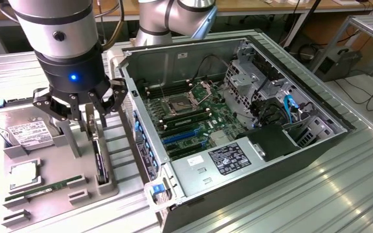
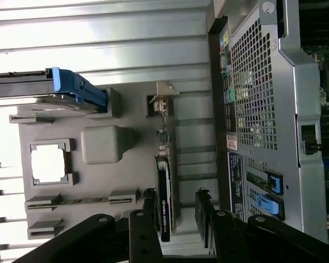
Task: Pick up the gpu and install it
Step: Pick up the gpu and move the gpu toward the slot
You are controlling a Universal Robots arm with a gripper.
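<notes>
Your ribbed metal bench (image 1: 316, 194) carries a grey parts tray (image 1: 57, 167) beside the open computer case (image 1: 173, 63); in the exterior view, your gripper (image 1: 83, 110) hangs over the gpu (image 1: 98, 150), which stands on edge along the tray's case-side edge; in the wrist view, the gripper (image 2: 175, 200) has its fingers apart, one either side of the gpu (image 2: 163, 186).
</notes>
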